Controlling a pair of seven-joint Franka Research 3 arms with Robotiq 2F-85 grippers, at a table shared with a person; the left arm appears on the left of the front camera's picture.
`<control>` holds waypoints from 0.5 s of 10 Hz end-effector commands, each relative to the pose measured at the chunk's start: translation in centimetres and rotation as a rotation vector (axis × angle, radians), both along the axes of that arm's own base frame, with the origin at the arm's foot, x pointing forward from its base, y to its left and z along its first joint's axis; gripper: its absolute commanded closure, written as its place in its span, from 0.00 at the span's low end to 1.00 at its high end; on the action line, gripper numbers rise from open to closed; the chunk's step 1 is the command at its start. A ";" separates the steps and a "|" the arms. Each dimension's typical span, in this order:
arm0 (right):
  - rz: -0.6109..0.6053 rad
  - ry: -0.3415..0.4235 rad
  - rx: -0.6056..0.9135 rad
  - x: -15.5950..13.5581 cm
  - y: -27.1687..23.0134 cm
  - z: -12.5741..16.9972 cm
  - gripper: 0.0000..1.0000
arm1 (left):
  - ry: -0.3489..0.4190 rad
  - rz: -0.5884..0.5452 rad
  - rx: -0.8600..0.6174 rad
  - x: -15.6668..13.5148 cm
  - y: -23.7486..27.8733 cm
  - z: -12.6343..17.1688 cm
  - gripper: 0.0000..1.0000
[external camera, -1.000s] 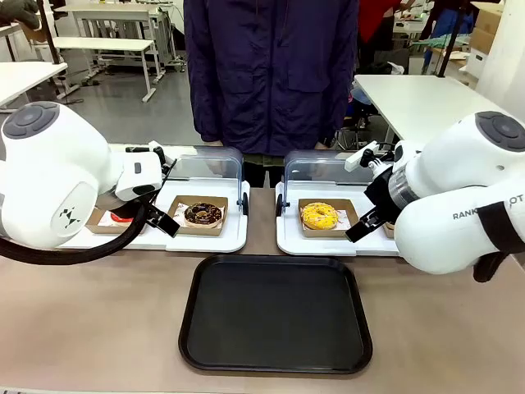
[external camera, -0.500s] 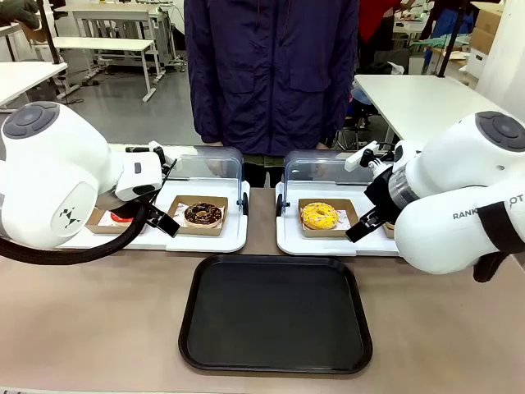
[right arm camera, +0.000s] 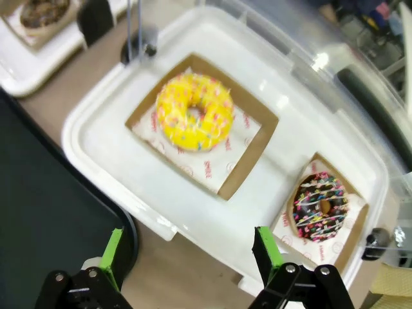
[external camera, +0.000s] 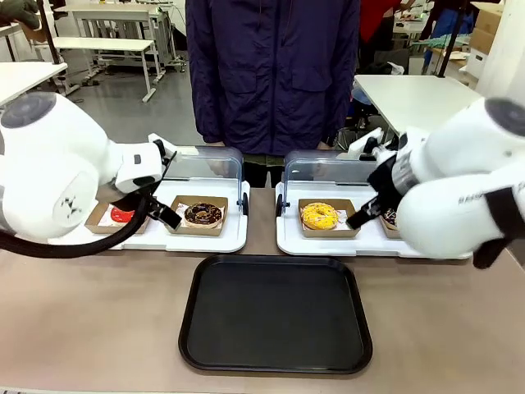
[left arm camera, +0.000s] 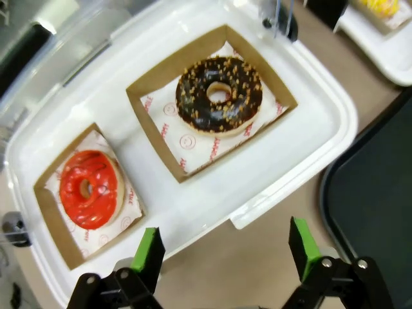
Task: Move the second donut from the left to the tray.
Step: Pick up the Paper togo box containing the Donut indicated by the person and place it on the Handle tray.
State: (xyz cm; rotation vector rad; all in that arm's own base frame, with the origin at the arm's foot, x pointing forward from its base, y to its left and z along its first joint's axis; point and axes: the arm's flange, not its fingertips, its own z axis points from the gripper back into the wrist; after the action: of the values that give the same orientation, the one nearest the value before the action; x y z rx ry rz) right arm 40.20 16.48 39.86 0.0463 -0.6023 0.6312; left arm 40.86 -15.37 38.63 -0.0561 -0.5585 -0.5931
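Centrally on the table lies the tray, black and flat, on the robot's side of two white trays. Inside the left white tray, the second donut from the left sits in its cardboard holder, apart from a red-glazed donut. Above that white tray's near edge hangs the left gripper, fingers spread wide around nothing. Likewise the right gripper hangs spread above the other white tray, near a yellow donut.
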 end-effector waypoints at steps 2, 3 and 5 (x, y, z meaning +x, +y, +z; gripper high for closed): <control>0.062 0.041 0.241 1.3 -6.5 10.5 0.00 | 0.072 -0.084 -0.137 2.3 4.3 7.5 0.00; 0.064 0.042 0.290 1.2 -9.9 12.6 0.00 | 0.096 -0.158 -0.187 2.9 6.4 9.9 0.00; 0.103 0.037 0.392 1.3 -18.6 14.6 0.00 | 0.103 -0.318 -0.281 3.8 12.6 13.6 0.00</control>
State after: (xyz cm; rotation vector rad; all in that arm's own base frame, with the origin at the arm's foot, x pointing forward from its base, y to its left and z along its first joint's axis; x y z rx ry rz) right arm 40.21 1.48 55.20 0.4154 -0.7000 0.5840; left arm 42.83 -6.00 52.23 -0.3860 -0.5719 -0.7443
